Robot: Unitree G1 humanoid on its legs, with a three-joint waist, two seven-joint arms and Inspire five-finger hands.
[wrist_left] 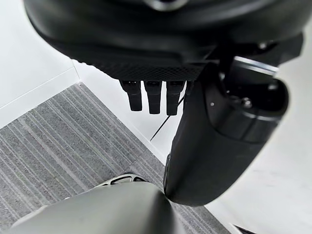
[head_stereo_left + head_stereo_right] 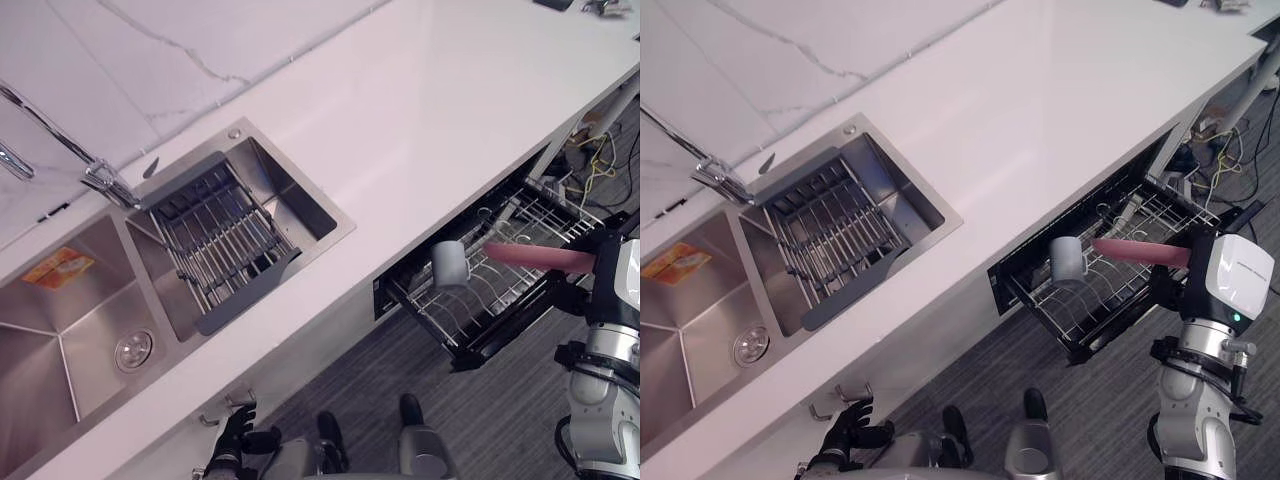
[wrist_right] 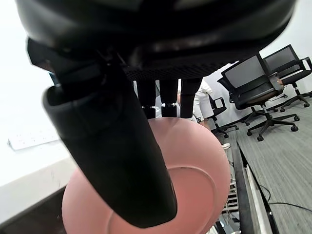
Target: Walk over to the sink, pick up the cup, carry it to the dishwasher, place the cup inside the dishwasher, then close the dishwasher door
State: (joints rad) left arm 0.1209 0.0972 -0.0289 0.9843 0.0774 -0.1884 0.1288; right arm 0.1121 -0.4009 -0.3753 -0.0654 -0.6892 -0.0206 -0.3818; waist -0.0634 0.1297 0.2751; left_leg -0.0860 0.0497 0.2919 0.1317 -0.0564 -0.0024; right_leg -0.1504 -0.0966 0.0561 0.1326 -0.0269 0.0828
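Pink and flat, a plate [image 3: 195,161] is what my right hand [image 3: 117,146] is clamped on, thumb across its face. It lies edge-on over the pulled-out dishwasher rack [image 2: 500,300], its long axis running left to right. The grey cup [image 2: 450,265] stands in the rack's left part, towards the counter, just left of the plate's free edge. That puts it far nearer this hand than my left hand [image 2: 235,430], which hangs slack and empty by the cabinet front below the sink [image 2: 70,330]. I judge the cup itself blocks the plate's way left, and the white counter [image 2: 430,120] edge sits close on the far side.
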